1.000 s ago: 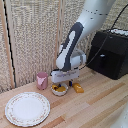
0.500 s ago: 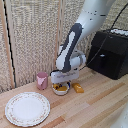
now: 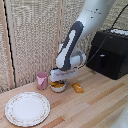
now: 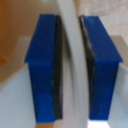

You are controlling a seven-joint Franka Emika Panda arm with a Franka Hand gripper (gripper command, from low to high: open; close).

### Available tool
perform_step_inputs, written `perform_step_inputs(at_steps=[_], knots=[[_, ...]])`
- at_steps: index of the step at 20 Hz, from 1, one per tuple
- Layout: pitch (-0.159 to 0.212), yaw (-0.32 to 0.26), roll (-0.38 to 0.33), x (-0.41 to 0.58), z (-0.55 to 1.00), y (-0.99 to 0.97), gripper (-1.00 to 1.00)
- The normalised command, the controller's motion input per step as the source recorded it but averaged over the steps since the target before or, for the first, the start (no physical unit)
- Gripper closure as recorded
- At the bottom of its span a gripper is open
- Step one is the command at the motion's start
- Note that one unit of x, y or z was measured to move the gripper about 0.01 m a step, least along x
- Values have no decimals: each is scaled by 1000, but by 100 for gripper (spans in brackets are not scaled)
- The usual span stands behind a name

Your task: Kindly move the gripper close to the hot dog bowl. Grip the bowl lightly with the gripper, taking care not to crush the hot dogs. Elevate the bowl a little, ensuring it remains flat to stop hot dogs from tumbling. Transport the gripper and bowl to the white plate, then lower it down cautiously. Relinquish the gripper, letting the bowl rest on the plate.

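The hot dog bowl (image 3: 58, 87) is a small white bowl with yellow-orange hot dogs (image 3: 58, 85) inside, standing on the wooden table between the pink cup and the orange block. My gripper (image 3: 59, 80) is down at the bowl under the white wrist. In the wrist view the two blue fingers (image 4: 44, 65) stand close on either side of the bowl's thin white rim (image 4: 71, 60), so the gripper is closing on the bowl. The white plate (image 3: 27, 108) with a patterned rim lies at the exterior view's front left, apart from the bowl.
A pink cup (image 3: 42, 80) stands just to the exterior view's left of the bowl. An orange block-shaped item (image 3: 77, 88) lies to its right. A black box (image 3: 110, 54) with cables stands at the back right. A slatted wooden wall runs behind.
The arm and bowl stay at nearly the same spot; the bowl has shifted slightly back and left between the frames.
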Motion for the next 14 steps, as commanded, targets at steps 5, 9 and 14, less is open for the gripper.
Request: perform_step_inputs(at_steps=[5, 9, 14], knots=[[1, 75, 110, 1, 490, -147, 100], [12, 91, 142, 74, 701, -288, 100], [4, 80, 152, 190, 763, -341, 100]])
